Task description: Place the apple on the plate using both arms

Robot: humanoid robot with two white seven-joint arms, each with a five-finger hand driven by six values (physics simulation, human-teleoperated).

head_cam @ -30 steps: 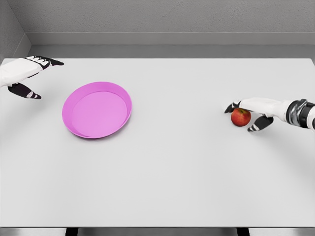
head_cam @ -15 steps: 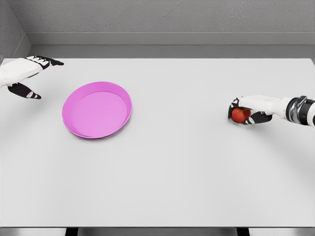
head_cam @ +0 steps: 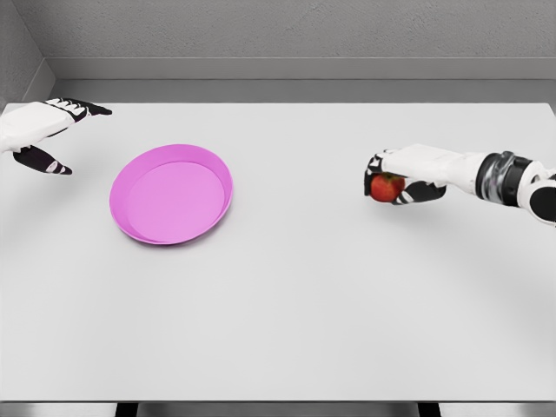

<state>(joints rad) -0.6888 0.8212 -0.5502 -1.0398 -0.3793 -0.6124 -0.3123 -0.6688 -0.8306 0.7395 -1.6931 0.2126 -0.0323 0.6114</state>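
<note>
Pink plate [head_cam: 171, 195] sits on the white bench [head_cam: 287, 304], left of centre. Shallow oval dish with a raised rim; nothing in it.

Red apple [head_cam: 386, 187] is right of centre, well apart from the plate. It is wrapped by the right robot hand [head_cam: 401, 176], fingers [head_cam: 374, 167] curled over its top and far side, thumb underneath on the near side. Whether the apple is touching the bench or lifted just off it cannot be told for sure. Right forearm runs off the right edge of the view.

Left robot hand [head_cam: 42, 135] hovers at the far left edge, beside the plate but not touching it. Fingers extended and spread, thumb hanging apart below them, holding nothing.

Open room: wide bare stretch of bench between apple and plate, and the whole near half of the bench is free. Far edge of the bench meets a grey wall; near edge shows at the bottom of the view.

Compared with half a second ago: apple and right robot hand have shifted leftward toward the plate and slightly toward the far side, with more forearm now showing. One second ago the fingers were open around the apple; now closed on it. Plate and left robot hand unchanged.
</note>
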